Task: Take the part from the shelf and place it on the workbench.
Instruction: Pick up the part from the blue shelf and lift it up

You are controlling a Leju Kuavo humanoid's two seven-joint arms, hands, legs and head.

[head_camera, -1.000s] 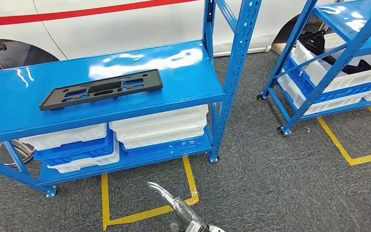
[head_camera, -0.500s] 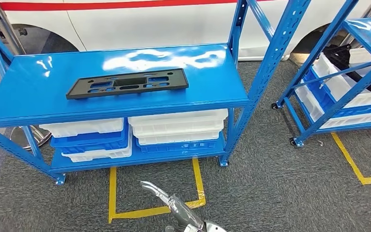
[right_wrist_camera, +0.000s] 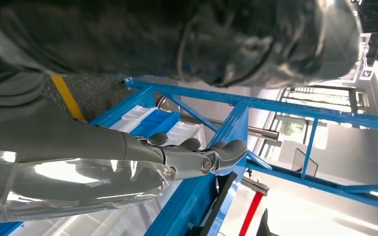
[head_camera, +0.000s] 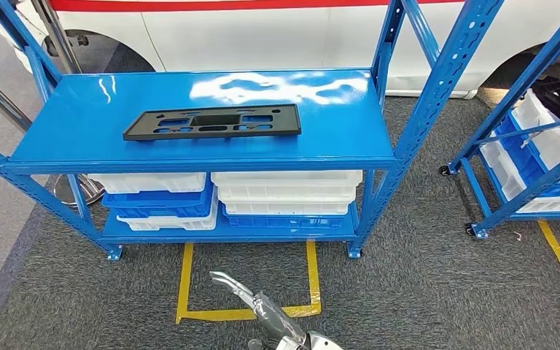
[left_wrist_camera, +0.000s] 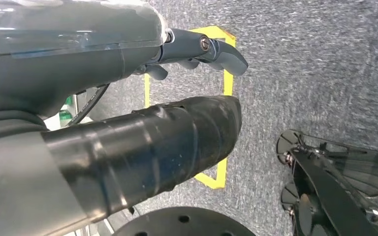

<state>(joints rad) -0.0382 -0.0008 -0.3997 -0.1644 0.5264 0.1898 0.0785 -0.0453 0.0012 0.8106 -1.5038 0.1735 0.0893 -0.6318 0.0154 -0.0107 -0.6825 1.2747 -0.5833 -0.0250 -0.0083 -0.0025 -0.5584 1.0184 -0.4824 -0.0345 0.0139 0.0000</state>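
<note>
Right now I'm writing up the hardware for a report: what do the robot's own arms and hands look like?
The left hand has a glossy grey cover, slim dark fingers with a visible screw, and a thick thumb wrapped in dark, ribbed material; a thin black cable loops beside it. The right hand shows a shiny grey cover with dark, rounded fingers, also screwed. In the head view, an arm looks silver-grey metal.

- The part (head_camera: 212,122) is a long, flat, black plate with many holes cut through it.
- It lies flat on the top board of the blue shelf (head_camera: 65,131), a little left of the middle.
- Its long side runs along the board's front edge.
- Nothing touches it.
</note>
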